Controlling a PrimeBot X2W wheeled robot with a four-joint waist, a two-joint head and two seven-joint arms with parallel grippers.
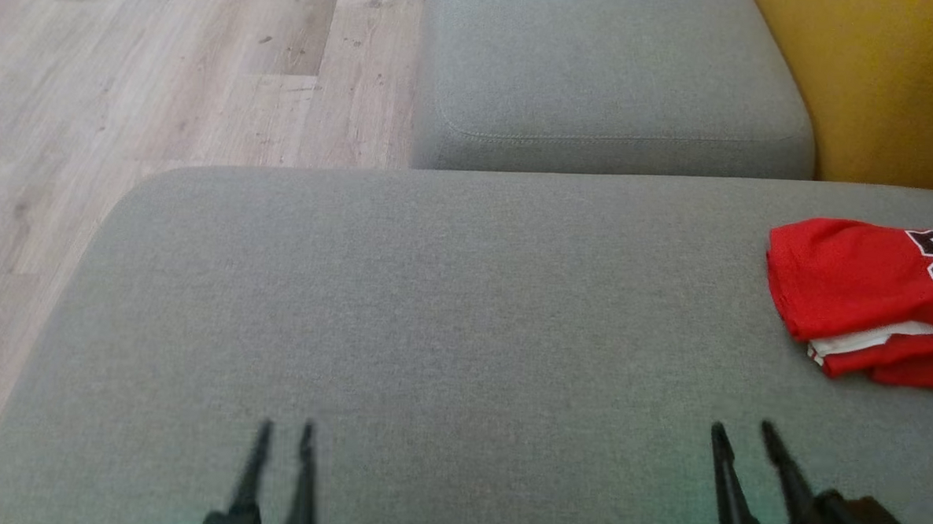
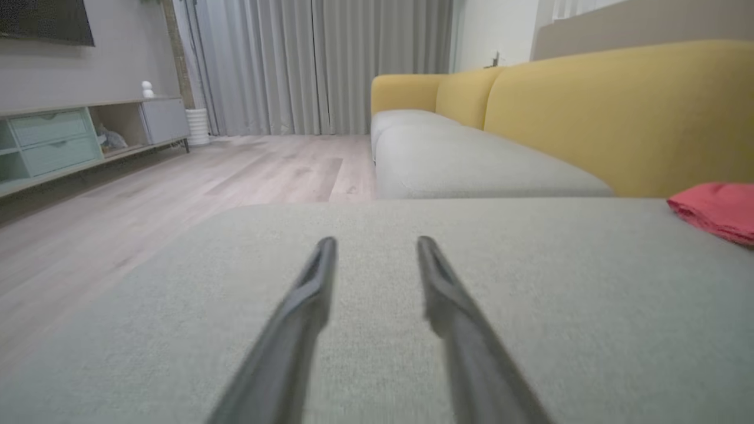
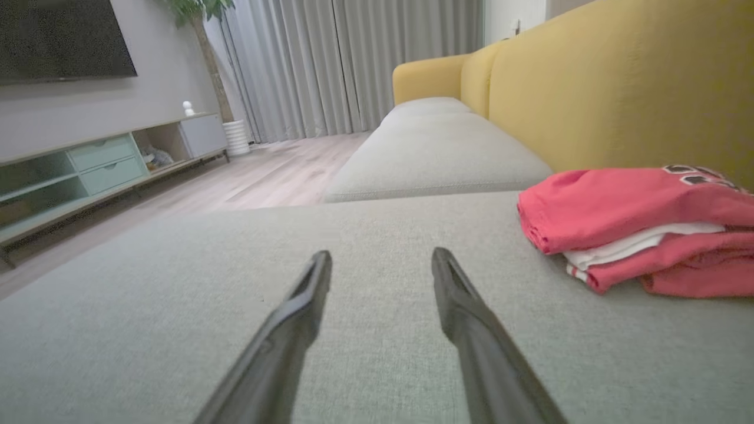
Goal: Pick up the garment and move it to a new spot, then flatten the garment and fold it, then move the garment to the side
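The garment point(image 1: 867, 295) is a red jersey with white trim and dark lettering, lying in a folded bundle at the right edge of the grey sofa cushion point(image 1: 433, 308). It also appears at the right in the right wrist view as the garment point(image 3: 636, 224), and as a red edge point(image 2: 716, 209) in the left wrist view. My right gripper point(image 1: 741, 431) hovers low over the cushion, in front of and left of the bundle, open and empty. My left gripper point(image 1: 286, 429) sits far to the left over bare cushion, open and empty.
A second grey seat cushion point(image 1: 609, 71) lies beyond, with the yellow sofa back point(image 1: 891, 84) along the right. Wooden floor point(image 1: 152, 67) drops away to the left. A TV cabinet point(image 3: 106, 165) and curtains point(image 3: 353, 65) stand across the room.
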